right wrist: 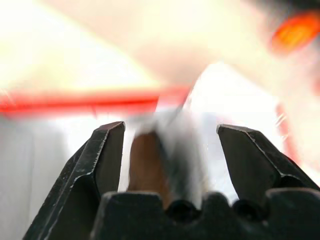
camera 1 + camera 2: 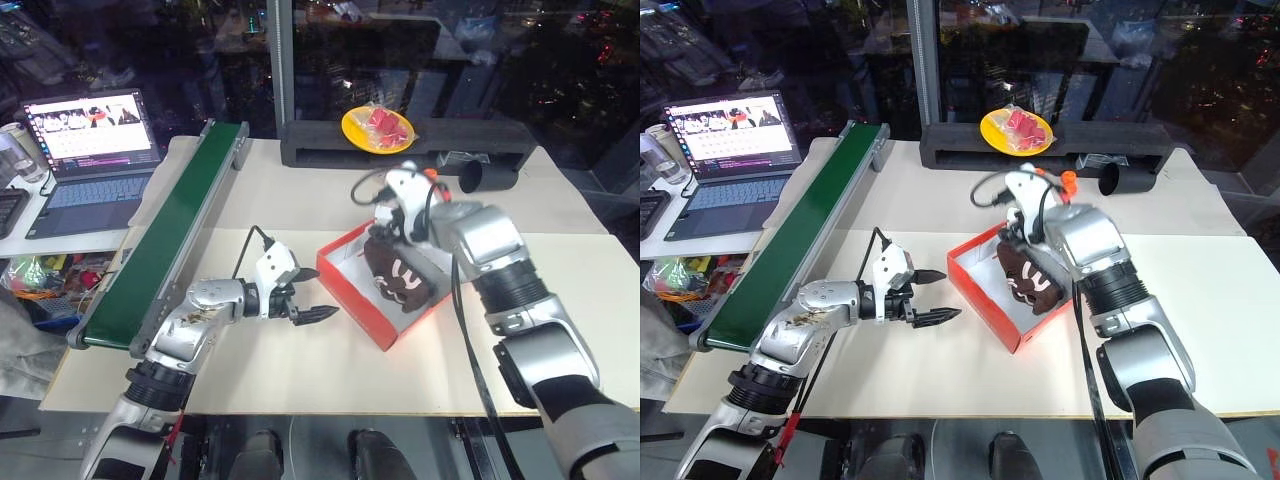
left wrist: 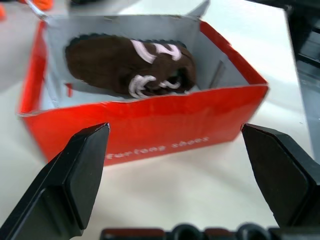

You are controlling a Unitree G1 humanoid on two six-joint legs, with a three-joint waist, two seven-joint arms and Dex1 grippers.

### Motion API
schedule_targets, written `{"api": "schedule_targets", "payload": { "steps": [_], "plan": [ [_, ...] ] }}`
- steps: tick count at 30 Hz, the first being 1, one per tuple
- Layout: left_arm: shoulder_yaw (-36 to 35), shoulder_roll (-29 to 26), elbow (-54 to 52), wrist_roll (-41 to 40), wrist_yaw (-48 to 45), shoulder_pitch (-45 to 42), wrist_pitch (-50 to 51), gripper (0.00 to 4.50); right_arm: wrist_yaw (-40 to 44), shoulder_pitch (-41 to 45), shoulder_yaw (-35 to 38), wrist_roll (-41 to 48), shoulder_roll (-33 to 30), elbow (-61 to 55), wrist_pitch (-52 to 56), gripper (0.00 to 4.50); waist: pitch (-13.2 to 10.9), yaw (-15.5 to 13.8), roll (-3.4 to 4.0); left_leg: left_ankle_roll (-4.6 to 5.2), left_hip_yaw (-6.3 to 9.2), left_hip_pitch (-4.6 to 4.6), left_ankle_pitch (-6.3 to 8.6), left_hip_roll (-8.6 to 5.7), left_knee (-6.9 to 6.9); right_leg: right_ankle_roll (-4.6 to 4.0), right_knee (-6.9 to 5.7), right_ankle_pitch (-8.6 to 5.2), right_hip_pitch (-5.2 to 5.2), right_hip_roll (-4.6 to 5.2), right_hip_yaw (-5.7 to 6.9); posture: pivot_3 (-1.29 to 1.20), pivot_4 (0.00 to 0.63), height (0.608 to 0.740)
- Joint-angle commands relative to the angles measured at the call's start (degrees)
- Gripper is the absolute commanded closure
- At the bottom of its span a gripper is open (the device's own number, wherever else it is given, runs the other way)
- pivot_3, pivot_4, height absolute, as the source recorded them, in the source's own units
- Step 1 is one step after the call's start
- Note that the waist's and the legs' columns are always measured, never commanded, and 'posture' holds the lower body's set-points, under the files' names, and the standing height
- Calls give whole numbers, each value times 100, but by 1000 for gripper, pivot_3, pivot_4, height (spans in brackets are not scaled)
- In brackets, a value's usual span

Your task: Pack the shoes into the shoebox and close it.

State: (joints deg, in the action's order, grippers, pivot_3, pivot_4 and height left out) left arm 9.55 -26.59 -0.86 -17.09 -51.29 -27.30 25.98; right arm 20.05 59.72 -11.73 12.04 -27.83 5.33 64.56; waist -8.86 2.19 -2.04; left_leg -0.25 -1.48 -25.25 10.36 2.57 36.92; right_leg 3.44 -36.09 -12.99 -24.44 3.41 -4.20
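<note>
Settling a shoe (image 2: 402, 277) into the box (image 2: 352, 292).
Your right gripper (image 2: 384, 228) hangs over the box's far end, jaws apart, gripping nothing; lift straight clear so nothing snags the laces. Your left gripper (image 2: 305, 302), wide open and empty, sits just beside the box. Yellow plate (image 2: 352, 128), black tube (image 2: 472, 177) and green conveyor (image 2: 175, 215) stand well apart.

You see a matt red cardboard shoebox (image 3: 150, 135), its inside plain white. The shoe (image 3: 130, 67) in it looks soft and fuzzy, like brown suede, with pale pink laces. The table (image 2: 300, 370) is smooth and matt, pale cream. Both grippers' fingers (image 3: 75, 175) look like smooth black plastic.
</note>
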Motion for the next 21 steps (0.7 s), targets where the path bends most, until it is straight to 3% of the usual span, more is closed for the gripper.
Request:
{"api": "schedule_targets", "payload": {
  "steps": [1, 6, 9, 12, 14, 16, 21],
  "plan": [
    [-686, 178, 464, 105, 795, -473, -387, 0, -211, 120, 873, 202, 43, -1455, 813, 958, 0, -29, 0, 0, 0, -1, 0, -1, 1, 0, -1, 0, -1, 1, 0, 0, 150, 740],
    [-2024, 572, 1245, 90, 2792, -1310, -541, 0, 58, -765, 2264, 1353, 1103, -3566, 325, 958, 1, -107, -3, 0, 12, -2, 0, 0, 6, 1, 1, 1, 5, -1, 9, 0, 150, 740],
    [-2270, 365, 1311, 39, 2903, -1287, -249, 0, 399, -1914, 2628, 2179, 1572, -4581, 128, 958, 2, -112, -3, 2, 27, -3, 2, 1, -4, 2, -9, 1, 16, -1, 22, 0, 150, 740],
    [-2232, 34, 1465, 235, 2793, -1087, -209, 0, 789, -2972, 2048, 2130, 1087, -4843, -173, 958, 1, -122, -3, 1, 23, -6, 2, -6, -5, 3, -12, 2, 15, 8, 20, 0, 150, 740],
    [-2243, -162, 1683, 296, 2726, -971, -255, 0, 980, -3467, 1669, 2064, 783, -4819, -389, 439, 1, -123, -3, -4, 18, -2, -1, -12, 4, 4, 3, 3, 18, 12, 20, 0, 150, 740],
    [-2249, -356, 1927, 341, 2605, -886, -361, 0, 1117, -3714, 1062, 1722, 338, -4719, -720, 52, 1, -114, -3, -8, 16, 7, -5, -9, 8, 3, 0, 2, 18, 9, 20, 0, 150, 740],
    [-2177, -742, 2581, 608, 2448, -877, -655, 0, 1269, -3853, 97, 1007, 4, -4250, -1827, 52, 1, -76, -4, -19, 17, 20, -19, 3, 6, -6, -7, 2, 17, -6, 20, 0, 150, 740]
  ]
}}
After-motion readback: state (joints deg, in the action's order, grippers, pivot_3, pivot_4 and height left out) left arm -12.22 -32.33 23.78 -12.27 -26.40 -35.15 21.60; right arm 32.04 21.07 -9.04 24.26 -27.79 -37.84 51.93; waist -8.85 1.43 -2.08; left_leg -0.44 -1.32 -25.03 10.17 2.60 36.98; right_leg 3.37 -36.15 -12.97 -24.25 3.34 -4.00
